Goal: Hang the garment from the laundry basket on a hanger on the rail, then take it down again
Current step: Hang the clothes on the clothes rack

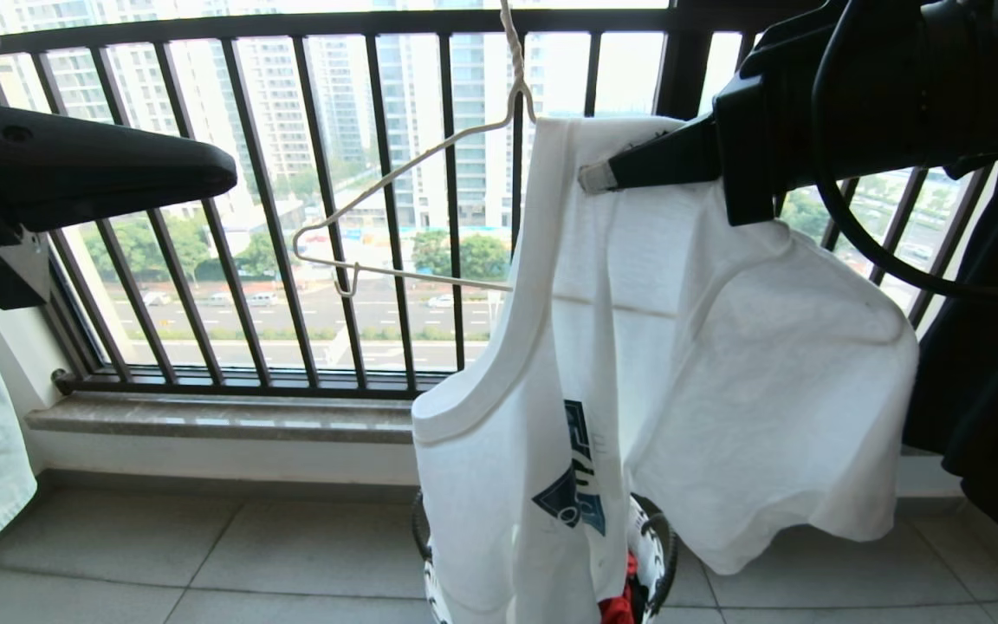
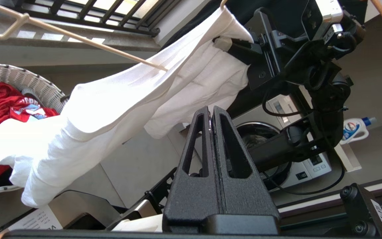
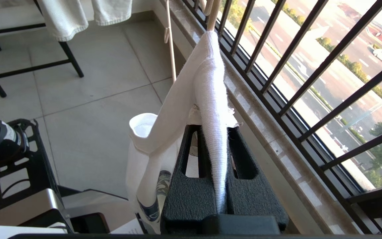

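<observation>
The right gripper (image 3: 222,132), matte black and grainy, pinches a ribbed fold of the soft white cotton garment (image 1: 690,347) between its fingers; its dark blue logo lettering is unreadable. Beyond the fingertips, the shirt drapes from the thin cream wire hanger (image 1: 395,182). The left gripper (image 2: 212,113) is closed, empty, well clear of the cloth.

This is a laundry balcony of a high-rise flat. A dark barred window railing (image 1: 291,208) looks out over apartment towers (image 1: 430,113) and a street with cars far below. The floor is pale tile (image 1: 204,555), with a stone sill (image 1: 222,416) under the bars. A front-loading washing machine (image 2: 277,156) stands beside a detergent bottle (image 2: 356,127), and a woven laundry basket (image 2: 22,81) holds clothes.
</observation>
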{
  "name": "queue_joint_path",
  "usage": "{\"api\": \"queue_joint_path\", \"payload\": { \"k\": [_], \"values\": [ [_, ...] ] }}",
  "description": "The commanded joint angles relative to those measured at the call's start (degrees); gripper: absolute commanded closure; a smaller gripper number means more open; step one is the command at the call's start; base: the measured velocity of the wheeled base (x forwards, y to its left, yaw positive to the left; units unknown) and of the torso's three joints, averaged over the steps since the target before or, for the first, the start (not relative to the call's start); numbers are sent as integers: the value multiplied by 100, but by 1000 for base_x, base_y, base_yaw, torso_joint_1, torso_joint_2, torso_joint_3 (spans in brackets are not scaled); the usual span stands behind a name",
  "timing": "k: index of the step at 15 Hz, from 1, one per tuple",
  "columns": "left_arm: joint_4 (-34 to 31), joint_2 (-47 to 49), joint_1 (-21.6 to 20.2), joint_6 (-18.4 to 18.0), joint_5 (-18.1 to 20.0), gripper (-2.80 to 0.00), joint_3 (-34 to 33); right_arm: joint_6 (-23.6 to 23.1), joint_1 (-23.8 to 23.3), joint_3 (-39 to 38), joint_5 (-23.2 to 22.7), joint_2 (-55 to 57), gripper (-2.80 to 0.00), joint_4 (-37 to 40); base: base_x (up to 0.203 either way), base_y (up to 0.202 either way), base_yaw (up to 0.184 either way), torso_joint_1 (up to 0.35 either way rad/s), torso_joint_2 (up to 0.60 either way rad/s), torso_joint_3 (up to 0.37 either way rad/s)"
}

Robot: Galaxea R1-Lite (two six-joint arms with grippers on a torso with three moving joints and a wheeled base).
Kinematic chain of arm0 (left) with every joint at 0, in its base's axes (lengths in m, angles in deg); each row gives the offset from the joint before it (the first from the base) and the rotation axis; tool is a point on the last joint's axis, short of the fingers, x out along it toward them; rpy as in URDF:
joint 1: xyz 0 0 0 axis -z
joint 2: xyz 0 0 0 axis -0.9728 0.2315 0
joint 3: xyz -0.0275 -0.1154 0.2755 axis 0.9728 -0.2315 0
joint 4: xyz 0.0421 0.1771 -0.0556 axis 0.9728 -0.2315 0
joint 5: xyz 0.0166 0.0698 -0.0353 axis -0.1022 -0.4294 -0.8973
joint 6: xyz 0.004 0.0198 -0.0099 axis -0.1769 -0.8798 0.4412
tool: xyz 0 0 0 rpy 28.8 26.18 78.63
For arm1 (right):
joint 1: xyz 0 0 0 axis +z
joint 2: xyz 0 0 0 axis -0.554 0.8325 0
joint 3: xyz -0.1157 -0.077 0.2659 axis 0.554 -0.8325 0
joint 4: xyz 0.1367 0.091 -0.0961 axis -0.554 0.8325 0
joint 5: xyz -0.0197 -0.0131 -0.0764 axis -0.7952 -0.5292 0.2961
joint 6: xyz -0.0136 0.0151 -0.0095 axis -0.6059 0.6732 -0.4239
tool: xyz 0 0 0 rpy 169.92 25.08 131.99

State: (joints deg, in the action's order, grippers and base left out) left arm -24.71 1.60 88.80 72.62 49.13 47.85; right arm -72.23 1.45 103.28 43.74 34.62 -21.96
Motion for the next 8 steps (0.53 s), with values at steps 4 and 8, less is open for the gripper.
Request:
{"api": "queue_joint_path", "payload": {
  "k": [4, 8],
  "values": [
    [-107, 749, 1571, -366, -2238, 0, -61, 310, -72, -1, -4, -17, 0, -174, 0, 0, 0, 0, 0, 0],
    [-220, 1058, 2059, -681, -3377, 0, -107, 374, -90, -71, 23, -103, 0, -171, 0, 0, 0, 0, 0, 0]
  ]
}}
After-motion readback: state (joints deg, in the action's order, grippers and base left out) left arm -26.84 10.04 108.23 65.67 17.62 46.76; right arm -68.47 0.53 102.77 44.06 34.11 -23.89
